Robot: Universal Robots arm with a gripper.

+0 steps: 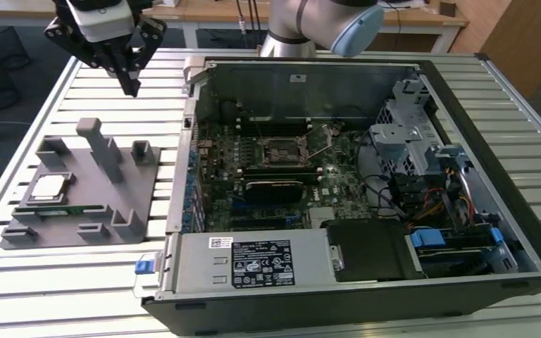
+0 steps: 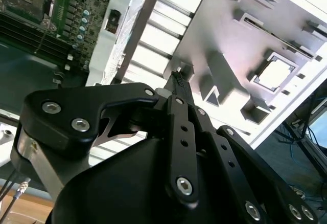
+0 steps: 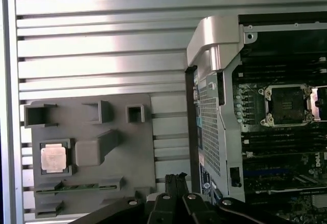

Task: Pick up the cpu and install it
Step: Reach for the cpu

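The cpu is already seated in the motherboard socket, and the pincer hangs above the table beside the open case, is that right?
Not quite. The exterior view shows the cpu lying on the grey fixture beside the case, and the socket empty. The pincer does hang above the table.

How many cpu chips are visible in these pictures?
1. The cpu lies in its recess on the grey fixture, outside the computer case. The socket on the motherboard looks empty.
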